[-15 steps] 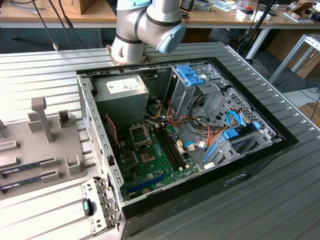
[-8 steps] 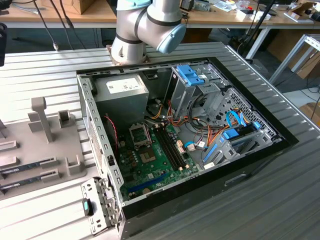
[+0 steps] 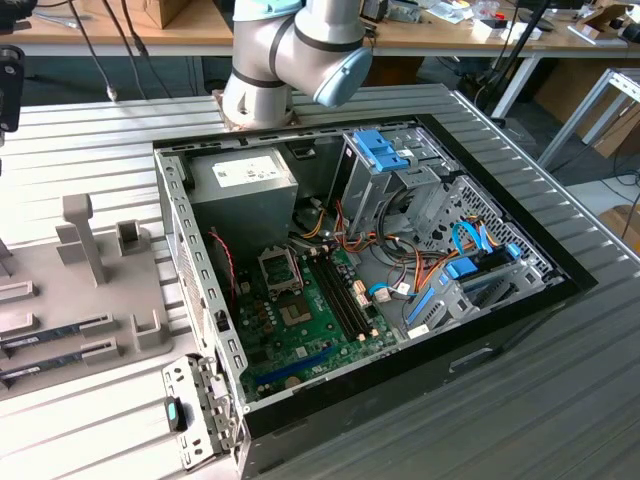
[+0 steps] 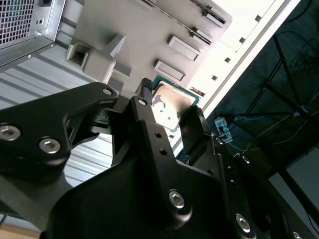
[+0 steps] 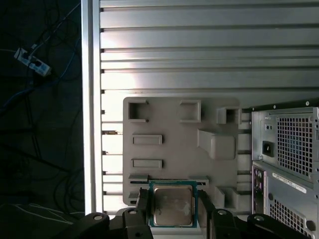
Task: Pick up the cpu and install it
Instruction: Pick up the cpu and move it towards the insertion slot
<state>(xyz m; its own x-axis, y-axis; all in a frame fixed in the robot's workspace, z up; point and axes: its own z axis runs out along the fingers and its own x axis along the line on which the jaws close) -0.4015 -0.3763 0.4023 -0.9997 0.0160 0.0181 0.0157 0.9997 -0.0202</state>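
The cpu [image 5: 172, 205] is a small square chip with a silver top and a thin green edge. It sits between the two black fingers of my gripper [image 5: 172, 211], which is shut on its opposite sides. In the second wrist view the cpu [image 4: 168, 101] shows again between the fingers [image 4: 192, 124] of the gripper [image 4: 168, 108]. It hangs well above the grey parts tray [image 5: 174, 129], over the tray's edge. In the exterior view the motherboard [image 3: 300, 320] lies inside the open computer case [image 3: 400, 230], with its dark metal socket frame [image 3: 280, 268] standing open.
The grey tray [image 3: 60, 290] lies on the ribbed metal table [image 3: 120, 130] at the exterior view's left, with memory sticks [image 3: 50, 335] in its slots. The table's edge [image 5: 92, 99] runs close to the tray. Cables, drive cages and a power supply [image 3: 245, 180] crowd the case.
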